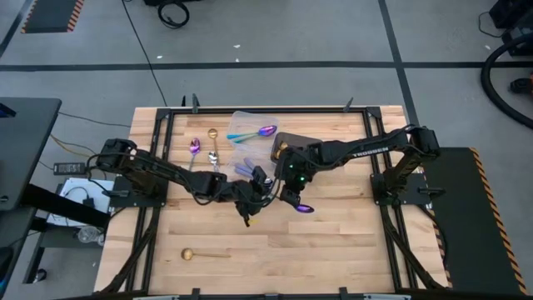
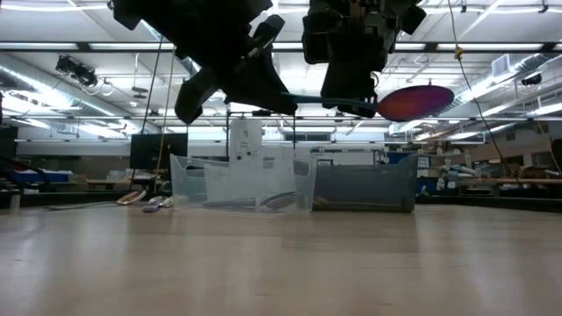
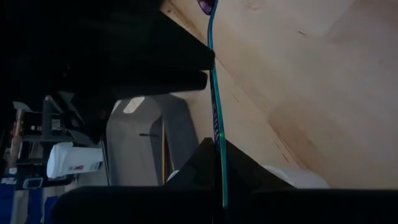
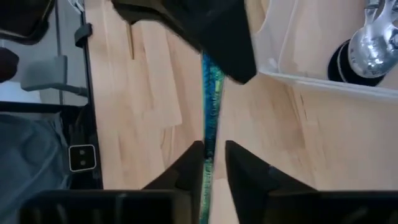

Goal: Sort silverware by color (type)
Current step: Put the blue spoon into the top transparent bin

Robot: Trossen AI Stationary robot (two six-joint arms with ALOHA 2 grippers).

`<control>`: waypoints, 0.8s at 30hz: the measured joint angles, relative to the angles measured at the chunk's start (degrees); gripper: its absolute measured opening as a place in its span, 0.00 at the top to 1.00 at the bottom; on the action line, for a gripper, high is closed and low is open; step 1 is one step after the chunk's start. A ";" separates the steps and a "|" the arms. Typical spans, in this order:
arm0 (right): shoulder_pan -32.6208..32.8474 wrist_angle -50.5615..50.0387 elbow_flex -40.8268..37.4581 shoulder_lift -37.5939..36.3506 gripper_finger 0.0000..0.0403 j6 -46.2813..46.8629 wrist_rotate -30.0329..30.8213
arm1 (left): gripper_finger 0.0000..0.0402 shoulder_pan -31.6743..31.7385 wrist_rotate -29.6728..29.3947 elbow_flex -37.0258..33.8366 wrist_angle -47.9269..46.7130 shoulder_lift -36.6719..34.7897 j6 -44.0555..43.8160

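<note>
One spoon hangs above the table's middle, its iridescent purple bowl (image 2: 414,101) toward the right and its teal handle (image 3: 214,106) running left. My left gripper (image 1: 250,200) is shut on the handle's end. My right gripper (image 4: 214,149) is open, one finger on each side of the handle's middle. Other silverware lies at the far left: a purple spoon (image 1: 194,146), a gold one (image 1: 212,133) and a silver one (image 1: 214,158). An iridescent spoon (image 1: 254,132) lies in a clear tub. Another gold spoon (image 1: 200,253) lies near the front edge. My left gripper pinches the teal handle near its free end (image 3: 217,134) between its two fingers, coming from the table's left and slanting down. The spoon is lifted clear of the table, roughly level, with its bowl to the right. My right gripper stands astride the handle (image 4: 210,106) from above with a visible gap between its fingers; I cannot tell whether a finger (image 4: 194,168) touches it.
A clear tub (image 1: 248,125) (image 1: 243,162) and a dark rectangular bin (image 1: 291,143) stand at the far middle, just behind the grippers. Bare wood spreads along the near half of the table (image 1: 333,250).
</note>
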 joint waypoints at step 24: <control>2.63 -11.68 -0.07 -18.03 0.63 -5.92 27.66 | 0.97 9.24 -1.11 -0.07 -12.25 -8.52 -15.38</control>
